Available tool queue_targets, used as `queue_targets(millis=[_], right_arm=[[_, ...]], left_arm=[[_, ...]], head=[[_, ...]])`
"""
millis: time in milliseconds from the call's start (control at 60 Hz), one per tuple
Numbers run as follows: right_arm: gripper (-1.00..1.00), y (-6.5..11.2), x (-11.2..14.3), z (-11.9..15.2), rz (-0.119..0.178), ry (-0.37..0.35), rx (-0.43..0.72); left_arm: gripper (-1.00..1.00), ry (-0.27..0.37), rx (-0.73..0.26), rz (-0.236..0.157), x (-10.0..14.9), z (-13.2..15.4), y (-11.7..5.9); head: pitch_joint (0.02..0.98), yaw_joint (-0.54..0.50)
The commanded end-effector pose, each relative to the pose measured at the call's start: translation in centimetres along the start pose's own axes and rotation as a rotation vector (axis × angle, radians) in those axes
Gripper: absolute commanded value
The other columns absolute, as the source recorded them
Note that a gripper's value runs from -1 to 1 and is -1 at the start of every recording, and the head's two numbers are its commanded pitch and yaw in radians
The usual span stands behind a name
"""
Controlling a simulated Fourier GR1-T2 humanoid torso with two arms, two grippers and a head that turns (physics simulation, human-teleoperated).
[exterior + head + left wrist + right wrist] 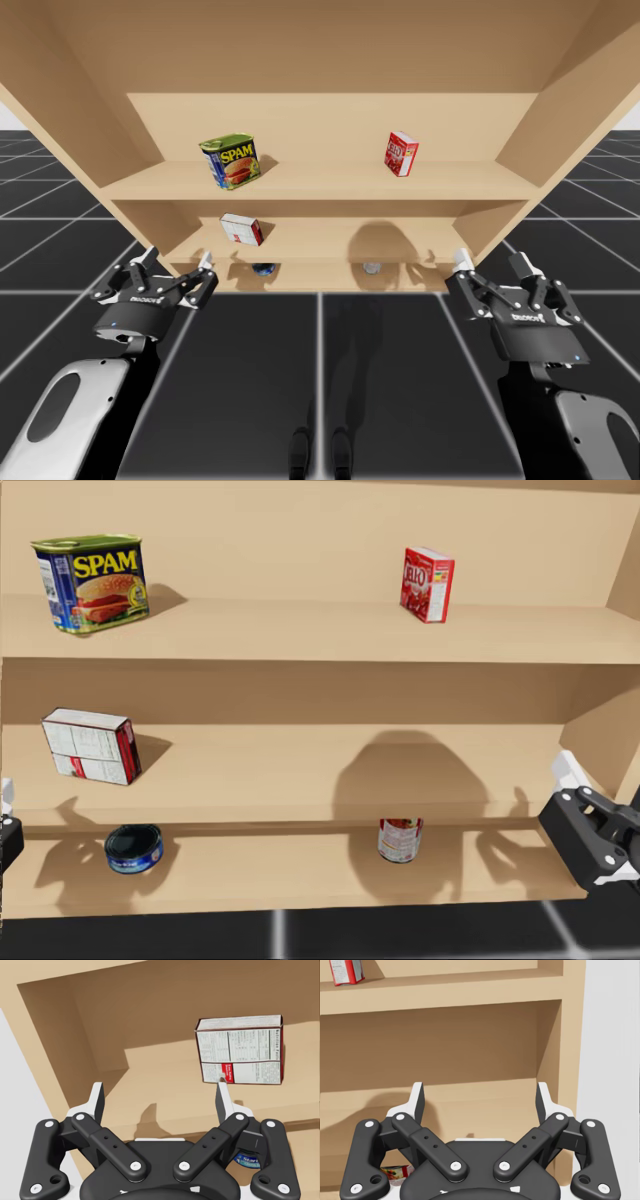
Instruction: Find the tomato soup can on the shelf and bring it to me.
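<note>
My left gripper (178, 260) and right gripper (492, 265) hang spread wide, empty. The tomato soup can (400, 840) stands mid-front on the bottom shelf (300, 875); I judge a high reach risks clipping the board above (250, 820).

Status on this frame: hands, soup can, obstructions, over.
Left hand and right hand open, holding nothing. Soup can upright on bottom shelf, untouched. Nothing stands between it and right hand.
</note>
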Motion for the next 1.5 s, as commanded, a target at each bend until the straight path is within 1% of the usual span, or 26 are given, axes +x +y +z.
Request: queue_targets(millis=[17, 117, 317, 467, 483, 500, 517, 567, 617, 667, 717, 750, 783, 850, 967, 1017, 1083, 1117, 1167, 1217, 1300, 1333, 1367, 1417, 1467, 1500], right_arm=[[-1.00, 0.0, -0.1, -0.1, 0.008, 0.002, 0.001], [-1.00, -0.1, -0.1, -0.1, 0.010, 0.001, 0.002], [-1.00, 0.0, -0.2, -0.1, 0.018, -0.003, 0.003], [-1.00, 0.5, -0.1, 0.0, 0.012, 0.004, 0.013], [-1.00, 0.8, -0.1, 0.2, 0.002, 0.029, 0.001], [-1.00, 0.9, -0.1, 0.3, 0.000, 0.030, 0.000], [-1.00, 1.0, -0.2, 0.4, 0.009, 0.030, 0.000], [-1.00, 1.4, -0.4, 0.7, 0.056, 0.039, -0.014], [-1.00, 2.0, -0.5, 1.4, 0.069, 0.053, -0.002], [-1.00, 2.5, -0.6, 2.0, 0.055, 0.075, 0.020], [-1.00, 2.9, -0.7, 2.7, 0.062, 0.083, 0.036], [-1.00, 3.1, -0.8, 3.1, 0.045, 0.099, 0.063], [-1.00, 3.3, -0.9, 3.5, 0.046, 0.108, 0.069], [-1.00, 3.5, -1.0, 4.2, 0.008, 0.130, 0.090], [-1.00, 4.2, -1.8, 5.0, -0.010, 0.160, 0.123], [-1.00, 4.7, -2.5, 5.4, -0.033, 0.194, 0.156], [-1.00, 5.1, -3.5, 5.6, -0.024, 0.215, 0.166], [-1.00, 5.5, -4.2, 5.6, -0.037, 0.239, 0.179], [-1.00, 5.7, -4.8, 5.4, -0.039, 0.254, 0.184], [-1.00, 6.1, -5.8, 5.1, -0.030, 0.267, 0.188], [-1.00, 6.8, -7.0, 4.2, -0.024, 0.299, 0.199], [-1.00, 7.0, -7.3, 4.0, -0.019, 0.305, 0.200], [-1.00, 7.2, -7.5, 3.7, -0.021, 0.306, 0.204], [-1.00, 7.4, -8.0, 2.8, -0.002, 0.308, 0.207], [-1.00, 7.7, -8.4, 2.1, -0.004, 0.318, 0.207], [-1.00, 7.8, -8.6, 1.8, 0.003, 0.320, 0.204]], left_arm=[[-1.00, 0.001, -0.004, -0.007, 0.0, 0.0, -0.1], [-1.00, 0.000, -0.007, -0.009, 0.0, 0.0, -0.2], [-1.00, -0.004, -0.010, -0.006, 0.1, 0.0, -0.3], [-1.00, -0.003, -0.011, -0.001, 0.1, 0.0, -0.4], [-1.00, -0.002, -0.009, -0.001, 0.1, 0.0, -0.4], [-1.00, -0.002, -0.009, -0.001, 0.1, 0.0, -0.4], [-1.00, -0.002, -0.009, 0.000, 0.1, 0.0, -0.3], [-1.00, -0.001, -0.006, 0.001, 0.1, 0.0, -0.3], [-1.00, 0.000, -0.004, 0.004, 0.1, 0.1, -0.3], [-1.00, 0.001, -0.002, 0.007, 0.0, 0.1, -0.3], [-1.00, -0.002, 0.002, 0.008, 0.0, 0.1, -0.2], [-1.00, -0.009, 0.009, 0.011, 0.1, 0.1, -0.2], [-1.00, -0.014, 0.011, 0.017, 0.1, 0.1, -0.1], [-1.00, -0.021, 0.016, 0.021, 0.2, 0.2, 0.0], [-1.00, -0.024, 0.017, 0.022, 0.2, 0.2, 0.0], [-1.00, -0.027, 0.017, 0.022, 0.2, 0.2, 0.1], [-1.00, -0.032, 0.022, 0.021, 0.2, 0.2, 0.1], [-1.00, -0.037, 0.028, 0.019, 0.2, 0.1, 0.1], [-1.00, -0.038, 0.029, 0.019, 0.2, 0.1, 0.1], [-1.00, -0.038, 0.032, 0.018, 0.2, 0.1, 0.1], [-1.00, -0.038, 0.033, 0.017, 0.2, 0.1, 0.1], [-1.00, -0.039, 0.033, 0.017, 0.2, 0.1, 0.1], [-1.00, -0.043, 0.034, 0.015, 0.2, 0.1, 0.1], [-1.00, -0.064, 0.042, 0.011, 0.3, 0.2, 0.1], [-1.00, -0.071, 0.044, 0.010, 0.3, 0.3, 0.1], [-1.00, -0.073, 0.043, 0.011, 0.4, 0.2, 0.1]], head=[[0.589, -0.13], [0.647, -0.18], [0.706, -0.22], [0.709, -0.22], [0.710, -0.22], [0.711, -0.22], [0.712, -0.22], [0.719, -0.22], [0.725, -0.22], [0.726, -0.22], [0.726, -0.22], [0.726, -0.22], [0.726, -0.22], [0.727, -0.22], [0.730, -0.23], [0.730, -0.23], [0.730, -0.23], [0.727, -0.23], [0.726, -0.23], [0.724, -0.24], [0.723, -0.24], [0.723, -0.24], [0.723, -0.24], [0.725, -0.24], [0.726, -0.24], [0.726, -0.24]])
